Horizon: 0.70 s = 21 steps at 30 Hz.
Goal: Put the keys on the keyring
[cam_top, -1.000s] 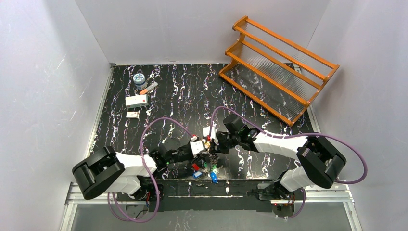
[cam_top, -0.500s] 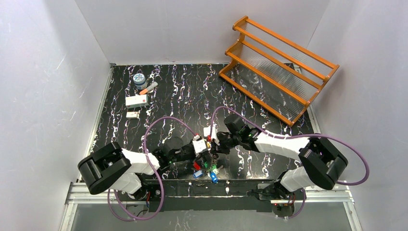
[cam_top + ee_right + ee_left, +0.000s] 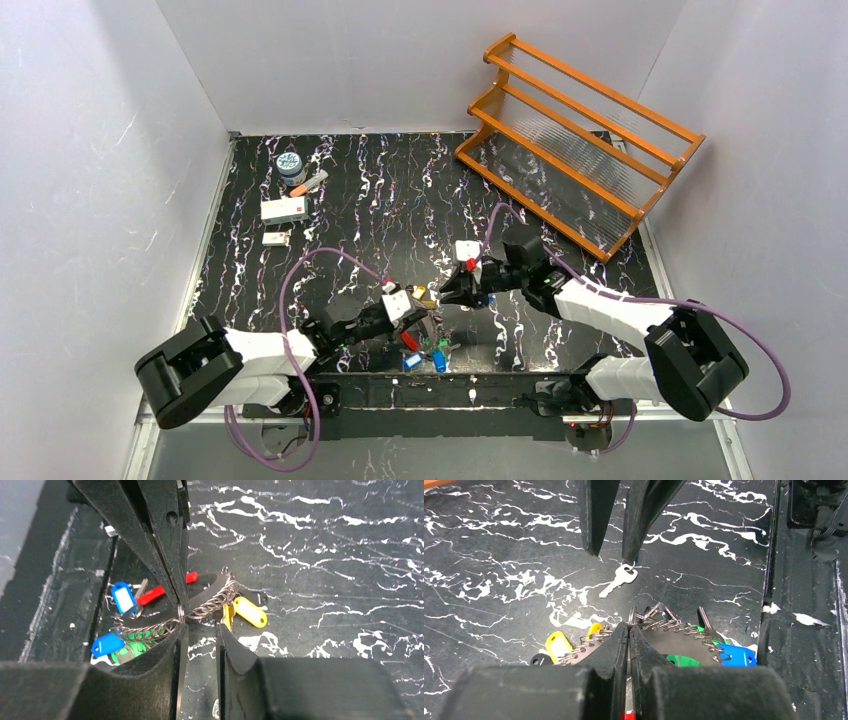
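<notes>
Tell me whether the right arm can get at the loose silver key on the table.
Probably yes. The silver key lies bare on the table just beyond the right gripper's tips, jaws slightly apart, nothing between. The left gripper, shut on the keyring, sits clear of it.

- Hidden behind the left hand (image 3: 629, 629): the near arc of the keyring (image 3: 674, 626).
- Cut off at the bottom edge, just below the keyring: a red tag (image 3: 628, 714).

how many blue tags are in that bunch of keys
2. The upper blue tag lies beside the red tag. The lower blue tag sits next to the green tags. Others may be hidden under the bunch.
</notes>
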{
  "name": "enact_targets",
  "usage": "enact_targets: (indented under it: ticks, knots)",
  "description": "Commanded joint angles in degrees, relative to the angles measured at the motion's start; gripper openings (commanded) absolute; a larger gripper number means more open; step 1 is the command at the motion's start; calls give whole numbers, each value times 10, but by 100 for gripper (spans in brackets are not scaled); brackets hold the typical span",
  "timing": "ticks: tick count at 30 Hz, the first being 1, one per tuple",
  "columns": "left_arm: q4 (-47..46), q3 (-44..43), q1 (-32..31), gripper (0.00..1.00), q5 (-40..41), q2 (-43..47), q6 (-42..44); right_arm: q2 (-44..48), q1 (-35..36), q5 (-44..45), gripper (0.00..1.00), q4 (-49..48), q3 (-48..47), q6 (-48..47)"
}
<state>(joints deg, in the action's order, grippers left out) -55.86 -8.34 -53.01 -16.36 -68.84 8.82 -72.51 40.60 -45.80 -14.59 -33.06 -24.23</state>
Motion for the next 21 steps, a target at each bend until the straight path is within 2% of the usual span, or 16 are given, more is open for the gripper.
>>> enact_targets:
  ticks: [1, 6, 12, 21]
  knots:
    - [-94, 31, -3, 0, 12, 40, -18, 17, -20, -92, 36, -111, 27, 52]
    - [-158, 55, -2, 0, -7, 56, -17, 13, -28, -119, 36, -143, 39, 65]
    - [-172, 55, -2, 0, -23, 54, -18, -3, -28, -156, 37, -175, 37, 86]
    - [-180, 53, -3, 0, -27, 47, -21, -44, -27, -181, 37, -292, 43, 166]
